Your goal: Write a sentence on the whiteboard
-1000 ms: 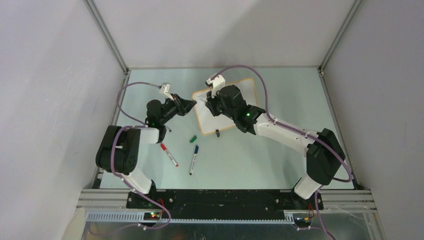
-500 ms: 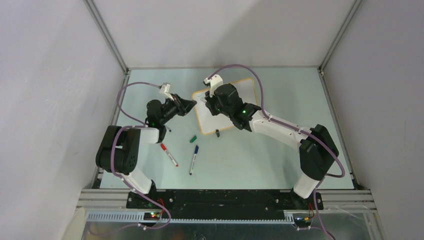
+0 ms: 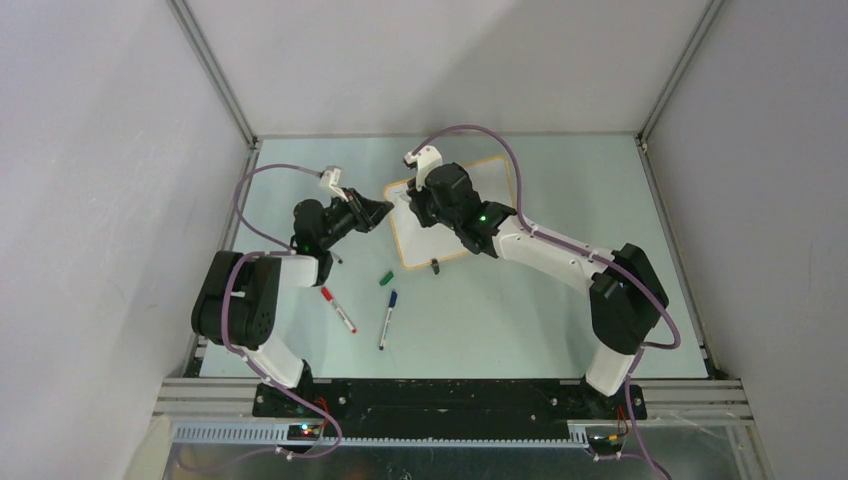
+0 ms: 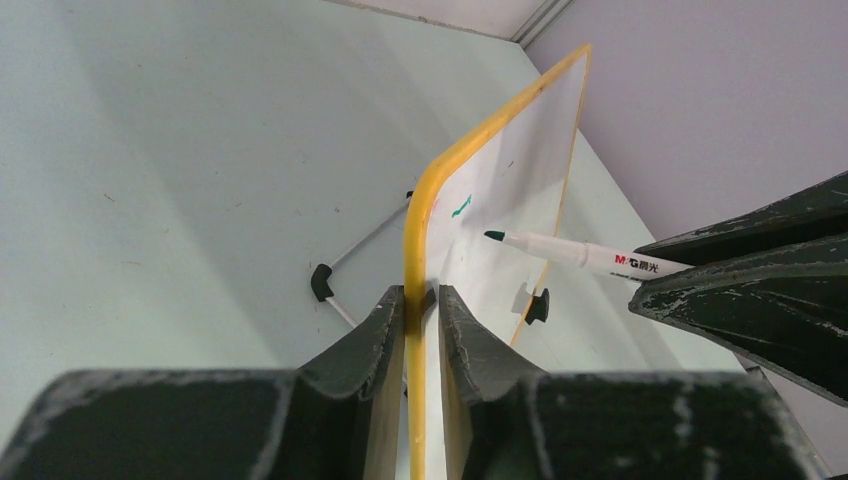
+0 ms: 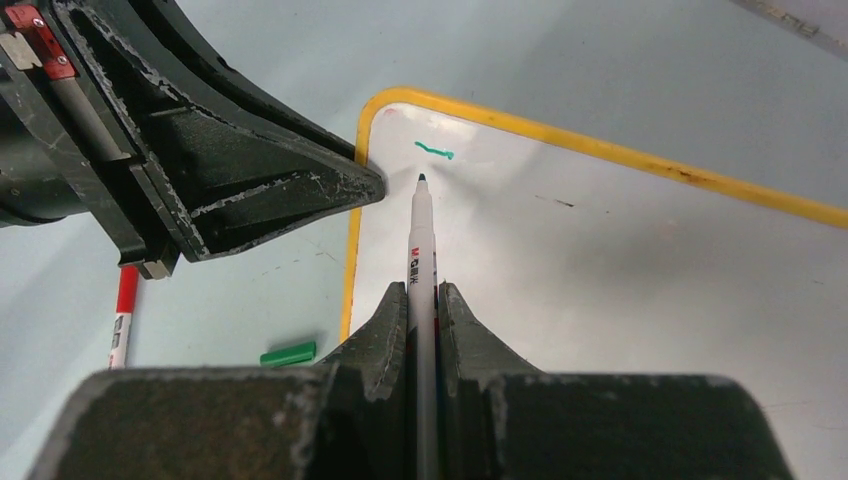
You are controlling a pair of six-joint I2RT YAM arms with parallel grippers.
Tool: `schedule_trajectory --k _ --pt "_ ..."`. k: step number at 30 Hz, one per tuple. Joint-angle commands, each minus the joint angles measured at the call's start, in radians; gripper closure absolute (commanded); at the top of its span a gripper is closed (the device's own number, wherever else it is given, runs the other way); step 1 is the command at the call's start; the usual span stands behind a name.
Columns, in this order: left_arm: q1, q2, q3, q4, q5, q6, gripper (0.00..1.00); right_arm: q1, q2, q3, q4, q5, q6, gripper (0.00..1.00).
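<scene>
The left gripper (image 4: 422, 300) has its two fingers drawn close together, clamped on the yellow-orange edge of the whiteboard (image 5: 620, 280) just below a rounded corner, the frame running up the centre of the left wrist view. The right gripper (image 5: 423, 295) is pinched nearly closed around the barrel of a white marker (image 5: 421, 240), which juts straight up the middle of the right wrist view with its dark green tip over the board's upper left corner. Just above that tip sits a short green stroke (image 5: 436, 152), the only writing visible; whether the tip touches the surface cannot be told. The other gripper's dark fingers reach in from the left of that frame to the board's edge.

Seen from above, the board lies in the upper centre of the pale green table (image 3: 560, 180), partly covered by the right arm's wrist, with one black clip foot (image 3: 435, 266) showing at its lower edge. Below and to the left of the board lie a green cap (image 3: 386, 278), a blue marker (image 3: 387, 319) and a red marker (image 3: 338, 310), apart from one another.
</scene>
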Motion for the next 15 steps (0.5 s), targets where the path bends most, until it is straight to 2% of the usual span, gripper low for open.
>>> schedule_trajectory --k 1,15 --pt "-0.007 -0.036 0.031 0.026 0.018 0.023 0.78 -0.003 0.007 0.059 0.012 0.011 -0.002 1.0" --pt "-0.008 -0.035 0.029 0.031 0.019 0.023 0.79 -0.01 0.023 0.075 -0.003 0.017 0.001 1.0"
